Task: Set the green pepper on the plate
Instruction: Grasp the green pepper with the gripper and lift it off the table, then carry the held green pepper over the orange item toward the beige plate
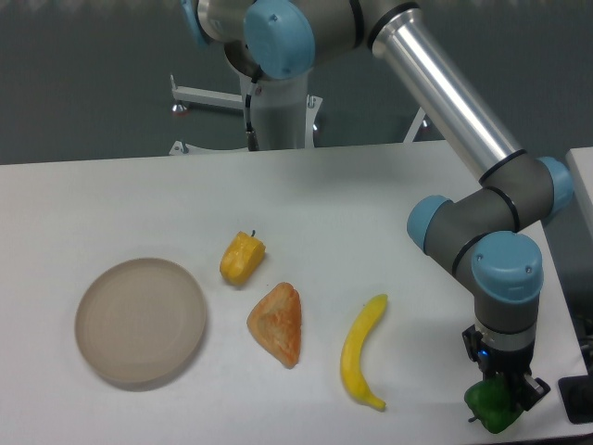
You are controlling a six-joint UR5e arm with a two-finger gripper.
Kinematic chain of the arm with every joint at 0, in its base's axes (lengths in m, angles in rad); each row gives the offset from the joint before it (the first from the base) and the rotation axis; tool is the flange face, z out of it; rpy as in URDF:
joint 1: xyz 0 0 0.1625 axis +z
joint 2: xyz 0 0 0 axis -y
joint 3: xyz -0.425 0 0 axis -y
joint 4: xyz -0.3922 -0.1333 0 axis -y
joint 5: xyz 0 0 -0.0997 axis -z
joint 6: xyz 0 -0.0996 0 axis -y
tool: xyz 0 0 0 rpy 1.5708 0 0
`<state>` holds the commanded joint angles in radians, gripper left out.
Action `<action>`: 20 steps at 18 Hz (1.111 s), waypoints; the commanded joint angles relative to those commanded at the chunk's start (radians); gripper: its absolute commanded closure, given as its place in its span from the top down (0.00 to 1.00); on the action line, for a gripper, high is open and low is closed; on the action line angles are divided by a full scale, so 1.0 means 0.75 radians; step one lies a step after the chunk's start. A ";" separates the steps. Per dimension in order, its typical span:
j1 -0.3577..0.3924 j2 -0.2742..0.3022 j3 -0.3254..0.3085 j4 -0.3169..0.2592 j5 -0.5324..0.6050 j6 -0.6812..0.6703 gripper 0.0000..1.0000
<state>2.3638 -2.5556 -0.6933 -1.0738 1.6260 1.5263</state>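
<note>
White desk (371,195). Lower left: one round, shallow beige-tan matte plate (141,321) with raised rim. Centre: one yellow pepper (242,259), one orange-tan wedge of pastry (277,324), one yellow banana (362,351). Lower right corner: one small glossy bright-green pepper (494,409), lumpy, clamped in the black end effector (500,394). No legible writing.

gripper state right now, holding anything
Gripper: closed on the green pepper, at the table's near right edge.
</note>
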 joint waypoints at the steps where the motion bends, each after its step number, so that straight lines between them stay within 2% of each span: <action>1: 0.000 0.002 -0.008 0.000 0.000 0.000 0.47; 6: -0.002 0.049 -0.049 -0.012 -0.004 -0.031 0.47; 11: -0.037 0.184 -0.241 -0.012 -0.039 -0.145 0.47; 13: -0.051 0.243 -0.309 -0.014 -0.041 -0.267 0.47; 20: -0.155 0.489 -0.519 -0.096 -0.149 -0.531 0.47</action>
<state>2.2474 -2.1892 -1.0828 -1.1458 1.5142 1.1278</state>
